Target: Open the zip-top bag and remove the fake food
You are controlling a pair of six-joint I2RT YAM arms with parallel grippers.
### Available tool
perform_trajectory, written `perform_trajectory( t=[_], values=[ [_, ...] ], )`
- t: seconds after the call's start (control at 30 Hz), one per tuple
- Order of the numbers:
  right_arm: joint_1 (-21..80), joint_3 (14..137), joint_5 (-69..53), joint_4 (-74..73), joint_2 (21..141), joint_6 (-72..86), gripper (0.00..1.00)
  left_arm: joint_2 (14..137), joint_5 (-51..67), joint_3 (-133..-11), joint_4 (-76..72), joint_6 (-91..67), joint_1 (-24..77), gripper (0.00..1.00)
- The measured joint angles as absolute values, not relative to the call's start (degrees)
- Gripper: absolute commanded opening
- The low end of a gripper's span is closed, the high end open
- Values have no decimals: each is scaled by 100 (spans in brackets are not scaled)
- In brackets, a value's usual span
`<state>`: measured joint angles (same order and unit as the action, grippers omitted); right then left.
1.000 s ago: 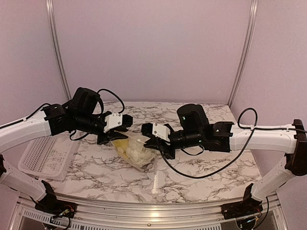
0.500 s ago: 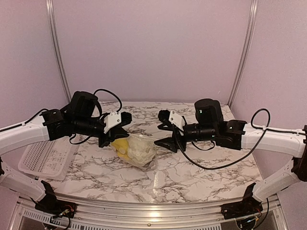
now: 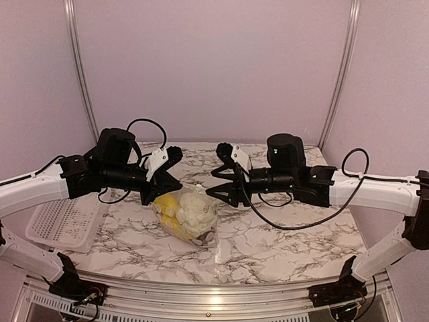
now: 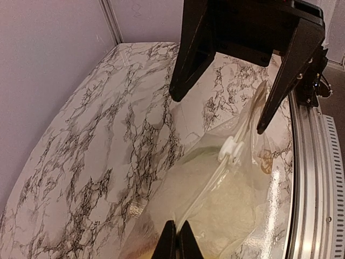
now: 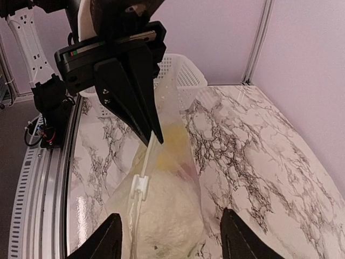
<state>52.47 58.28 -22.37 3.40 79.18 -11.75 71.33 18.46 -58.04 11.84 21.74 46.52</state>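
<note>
The clear zip-top bag (image 3: pixel 191 218) stands on the marble table, held up at its top edge. Through it show the fake food's yellow piece (image 3: pixel 166 205) and cream-white knobbly lump (image 3: pixel 195 209). My left gripper (image 3: pixel 173 187) is shut on the zip strip (image 4: pixel 207 181) at the bag's left end; the left wrist view has its fingertips (image 4: pixel 177 240) pinching that strip. A white slider (image 5: pixel 140 187) sits midway along the strip. My right gripper (image 3: pixel 218 172) is open just right of the bag and holds nothing. In its wrist view its fingers (image 5: pixel 105 237) straddle the bag (image 5: pixel 167 216) without touching it.
A white lattice basket (image 3: pixel 67 218) sits at the table's left edge, also seen behind the left gripper (image 5: pixel 129 91) as the basket (image 5: pixel 183 73). A metal rail (image 3: pixel 214 295) runs along the near edge. Pale walls close in the back and sides.
My right gripper let go of the bag, opened, pulled back to the right, then came back toward the bag. My left gripper closed fully on the zip strip and the bag now stands more upright.
</note>
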Motion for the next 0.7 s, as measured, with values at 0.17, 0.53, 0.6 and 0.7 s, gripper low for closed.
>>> perform_trajectory(
  t=[0.17, 0.53, 0.6, 0.7],
  values=[
    [5247, 5843, -2268, 268, 8193, -1153, 34, 7133, 1857, -5806, 1188, 1984, 4652, 0],
    [5247, 5846, -2257, 198, 8224, -1135, 0, 7122, 1863, -5776, 1085, 1905, 4652, 26],
    [5249, 5846, -2252, 183, 8221, -1157, 0, 7072, 1959, -5741, 893, 1892, 4659, 34],
    [5275, 5846, -2252, 161, 8221, -1225, 0, 6984, 2123, -5741, 615, 1959, 4698, 39]
  ],
)
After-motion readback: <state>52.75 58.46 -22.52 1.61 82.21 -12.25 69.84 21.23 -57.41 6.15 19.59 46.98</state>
